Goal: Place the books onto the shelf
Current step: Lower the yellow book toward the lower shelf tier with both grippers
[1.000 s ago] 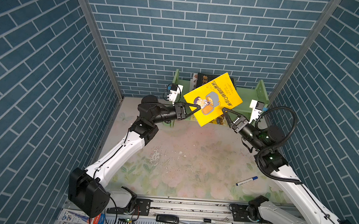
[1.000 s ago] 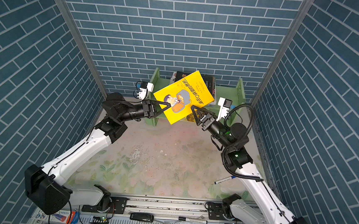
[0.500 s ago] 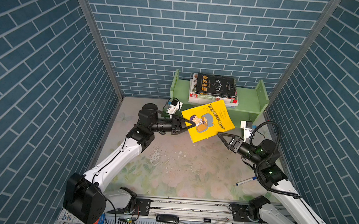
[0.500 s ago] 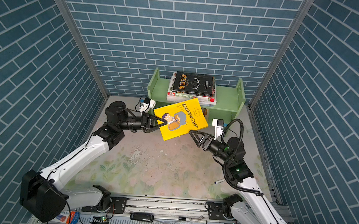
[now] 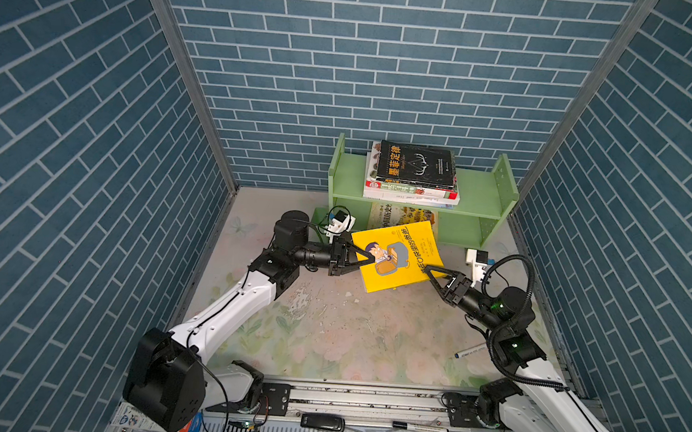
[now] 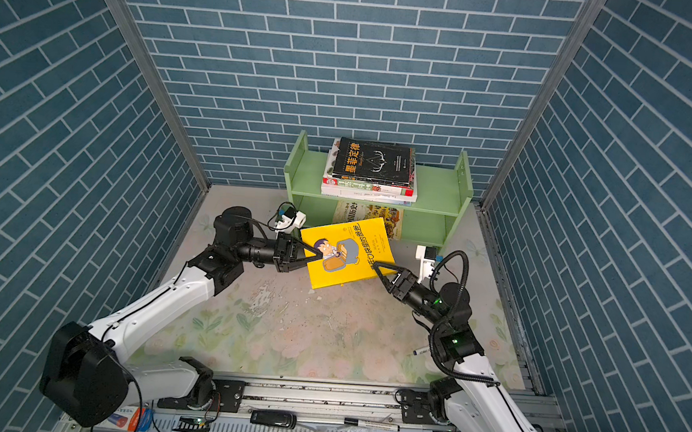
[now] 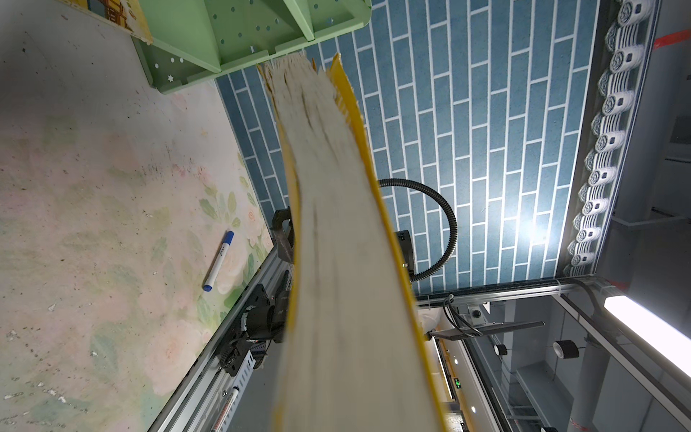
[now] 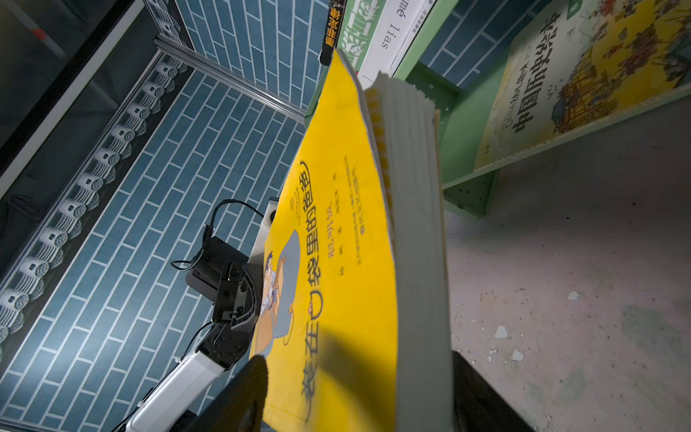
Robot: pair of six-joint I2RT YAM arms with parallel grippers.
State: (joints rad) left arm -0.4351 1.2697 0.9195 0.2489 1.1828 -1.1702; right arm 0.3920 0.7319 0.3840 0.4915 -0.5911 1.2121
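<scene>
Left gripper [image 5: 369, 259] is clamped on the yellow cartoon-man book [image 5: 399, 262], which hangs tilted just in front of the shelf [image 5: 474, 201]. Right gripper [image 5: 430, 275] straddles the opposite edge, can't tell if it's pinching. I'd firm up both grips, level it, then slide it in flat.

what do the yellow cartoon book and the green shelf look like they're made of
Yellow cartoon book: paper with a soft card cover, smooth printed finish. It curves in the left wrist view, and its cream page edges show. Shelf: probably moulded plastic, matt light green, with ribbed undersides and small moulded holes.
</scene>
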